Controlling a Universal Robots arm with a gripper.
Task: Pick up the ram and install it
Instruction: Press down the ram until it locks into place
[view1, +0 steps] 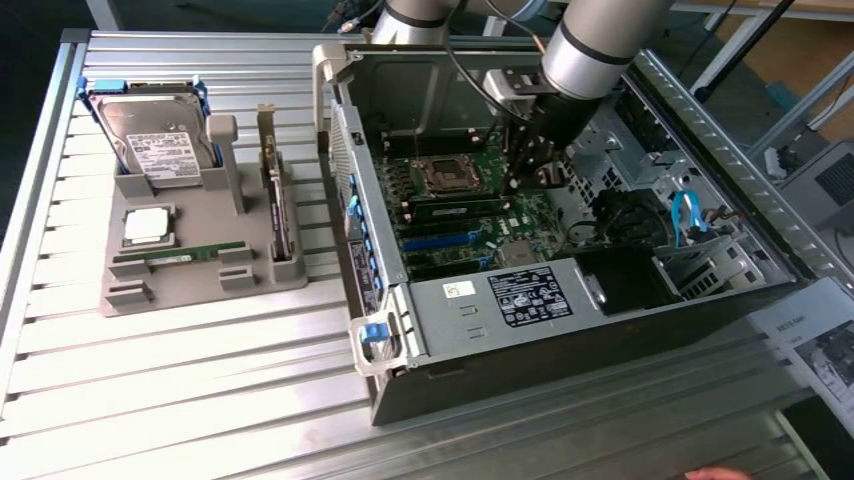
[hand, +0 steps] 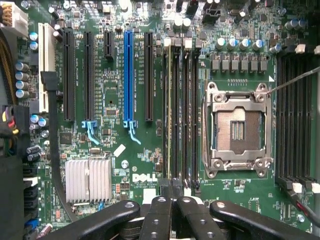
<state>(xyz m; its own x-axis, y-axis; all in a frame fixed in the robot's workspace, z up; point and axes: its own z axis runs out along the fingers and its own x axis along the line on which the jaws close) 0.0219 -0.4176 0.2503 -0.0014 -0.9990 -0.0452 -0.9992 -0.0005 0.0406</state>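
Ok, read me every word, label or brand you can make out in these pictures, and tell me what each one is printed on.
"DELL": white lettering on the motherboard, beside the silver heatsink.
Black label on the computer case's metal bay: too small to read.
Small white sticker next to that label: unreadable.
Label on the hard drive in the grey holder: print too small to read.
White paper sheet at the exterior view's right: blurred, unreadable.

Bright light glares off the ribbed metal table (view1: 200, 350); the computer case (view1: 561, 350) interior stays dim.
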